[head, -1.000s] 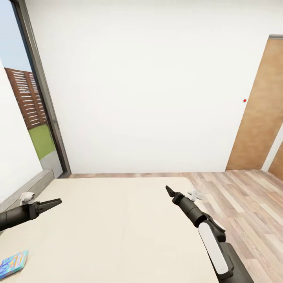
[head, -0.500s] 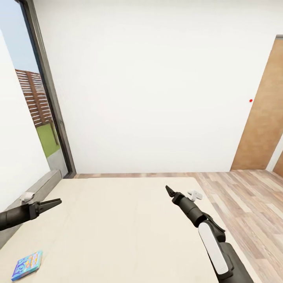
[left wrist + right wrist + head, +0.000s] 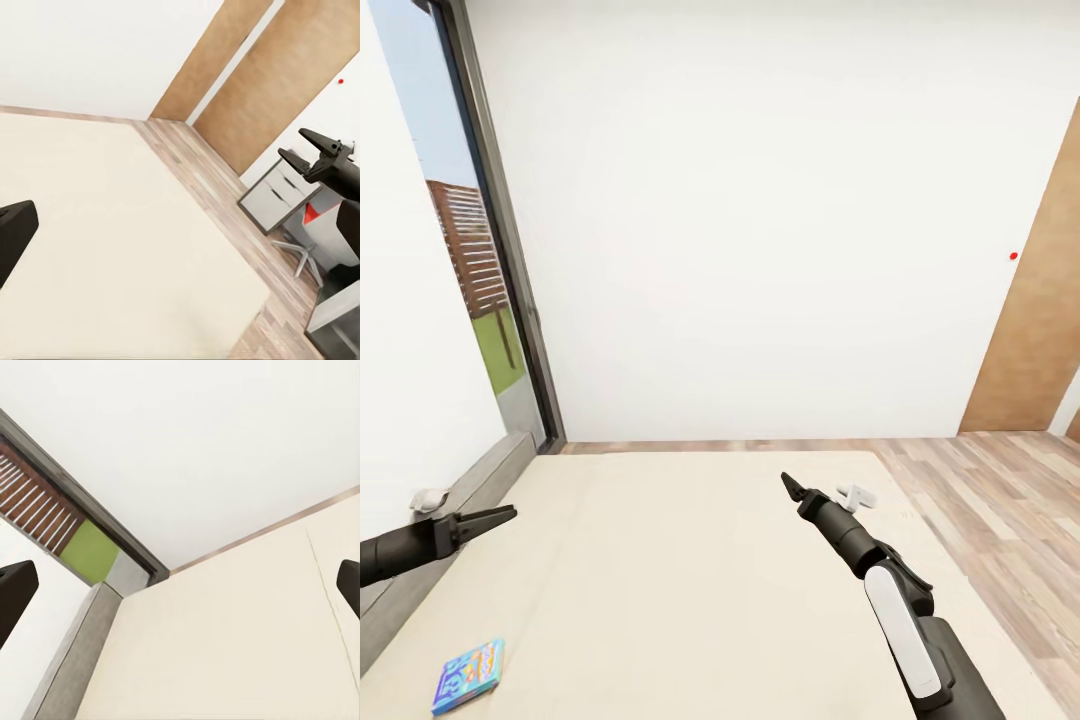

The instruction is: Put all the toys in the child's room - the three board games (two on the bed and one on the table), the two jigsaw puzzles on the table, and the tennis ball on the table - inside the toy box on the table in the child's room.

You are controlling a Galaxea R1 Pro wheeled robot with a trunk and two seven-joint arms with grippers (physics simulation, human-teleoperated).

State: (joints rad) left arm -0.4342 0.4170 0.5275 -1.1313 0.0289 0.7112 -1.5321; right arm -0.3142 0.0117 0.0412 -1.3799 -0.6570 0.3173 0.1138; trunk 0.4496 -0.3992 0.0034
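Head view: robot faces the bed (image 3: 690, 560), white wall behind it, sliding window at 10 o'clock, brown door at 3 o'clock. One board game (image 3: 468, 677), blue cover, lies flat on the mattress near the 7 o'clock corner of the frame, close to the bed's grey edge. It's untouched, nothing near it.

Left hand (image 3: 495, 517) hangs over the bed edge at 9 o'clock, well above and apart from the game. Its fingers stand wide apart, nothing between them. The left wrist view gives one dark finger at each side edge of the frame.

Right hand (image 3: 790, 486) is out over the middle of the mattress, empty. In the left wrist view its two fingers stand apart, released, with bare air between them. The right wrist view agrees, with a dark fingertip at each side edge and the bed between.

The left wrist view also catches a white drawer unit (image 3: 281, 195) past the far side of the bed, probably part of the desk. I can't see the desk top or the toy box from here.

Progress, as a judgement: this game still needs picking up and carrying to the box. I see no second game on the visible part of the mattress, whether boxed or out of frame I can't tell. Same for puzzles and ball. Next is likely a reach toward 7 o'clock with the left arm.
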